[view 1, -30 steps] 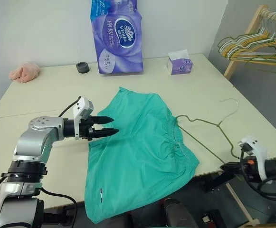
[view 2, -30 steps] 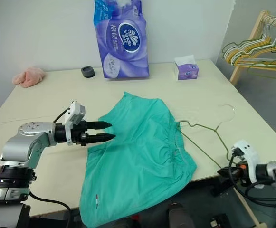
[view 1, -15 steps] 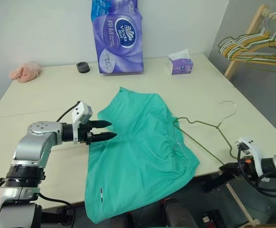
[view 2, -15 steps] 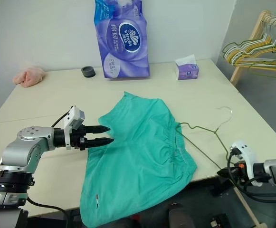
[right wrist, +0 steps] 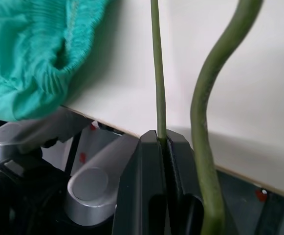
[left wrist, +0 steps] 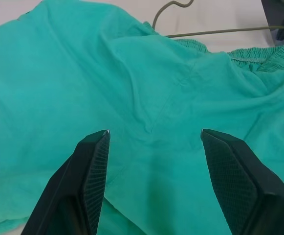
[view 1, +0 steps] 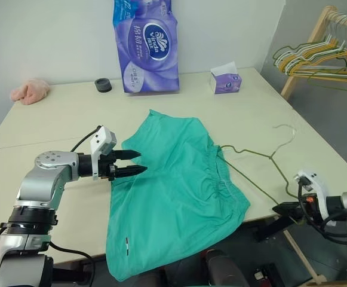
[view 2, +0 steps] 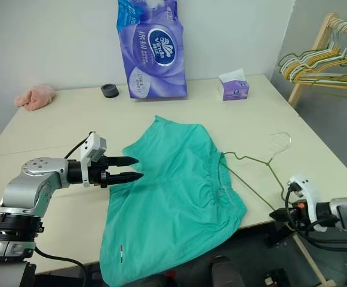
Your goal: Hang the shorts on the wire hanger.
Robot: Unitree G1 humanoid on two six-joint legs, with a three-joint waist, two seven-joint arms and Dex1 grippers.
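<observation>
The teal-green shorts [view 1: 179,191] lie flat across the middle of the table, one leg hanging over the front edge. To their right lies the thin olive wire hanger [view 1: 249,153], one corner at the gathered waistband and its hook pointing to the back of the table. My left gripper [view 1: 138,162] hovers open over the shorts' left edge; the left wrist view shows its fingers [left wrist: 90,171] spread above the cloth. At the table's front right edge, my right gripper [view 1: 281,208] is shut on the hanger's wire [right wrist: 155,58], which runs up from between the fingertips.
A tall purple tissue pack [view 1: 146,45], a small tissue box [view 1: 225,81] and a black round object [view 1: 103,85] stand along the back. A pink cloth lump [view 1: 30,91] lies at the back left. A wooden rack with several hangers [view 1: 316,54] stands off the table's right.
My right gripper has shifted slightly along the table edge with the wire in it, and the hanger's hook has swung a little left. The left gripper has stayed over the shorts.
</observation>
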